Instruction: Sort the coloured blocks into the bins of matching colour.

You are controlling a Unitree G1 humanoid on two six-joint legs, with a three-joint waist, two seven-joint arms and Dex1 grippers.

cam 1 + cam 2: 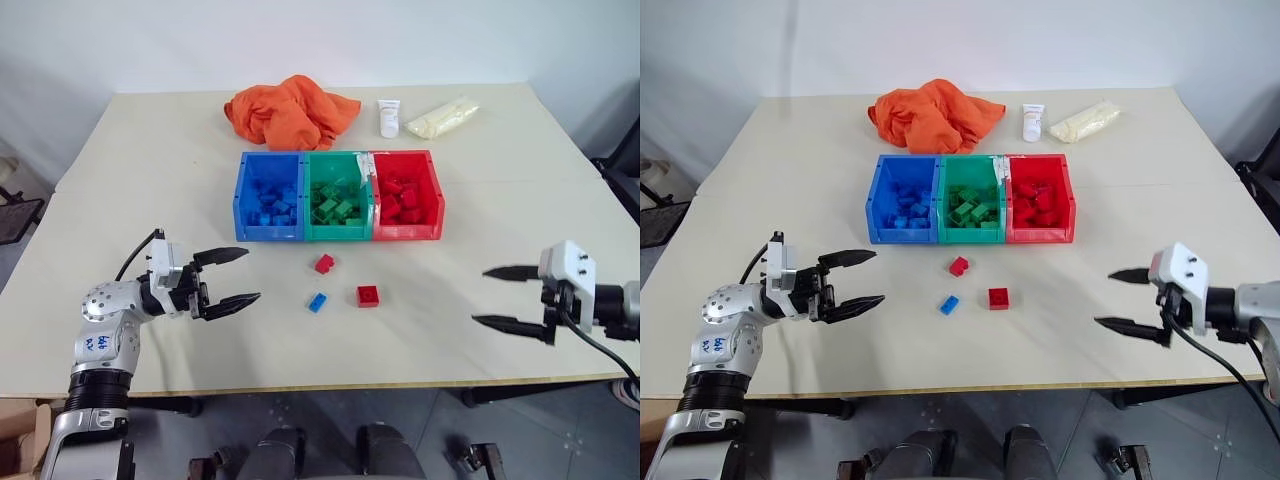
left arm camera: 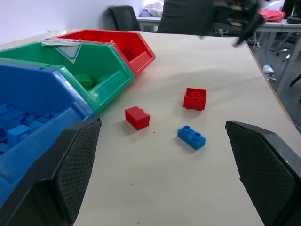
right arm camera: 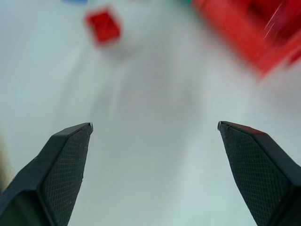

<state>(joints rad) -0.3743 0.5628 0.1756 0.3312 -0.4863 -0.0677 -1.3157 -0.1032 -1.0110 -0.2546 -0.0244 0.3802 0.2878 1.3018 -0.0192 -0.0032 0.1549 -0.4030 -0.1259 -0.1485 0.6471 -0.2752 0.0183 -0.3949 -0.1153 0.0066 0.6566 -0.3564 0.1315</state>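
While three blocks [image 1: 345, 285] lie before bins [image 1: 338, 196], left claw [image 1: 238, 276] wide, right claw [image 1: 496, 296] wide.

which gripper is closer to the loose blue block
Left. The left gripper hovers open just left of the blue block; the right gripper, also open, hangs farther off on its right.

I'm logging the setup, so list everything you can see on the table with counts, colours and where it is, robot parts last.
Table: one, beige, under everything.
Cloth: one, orange, crumpled, far side behind the bins.
Tube: one, white, right of the cloth.
Bag: one, pale yellow, right of the tube.
Bins: three joined, blue, green, red from left, holding same-coloured blocks.
Loose blocks: two red, one blue, in front of the bins.
Left gripper: fingers open, near left.
Right gripper: fingers open, near right.
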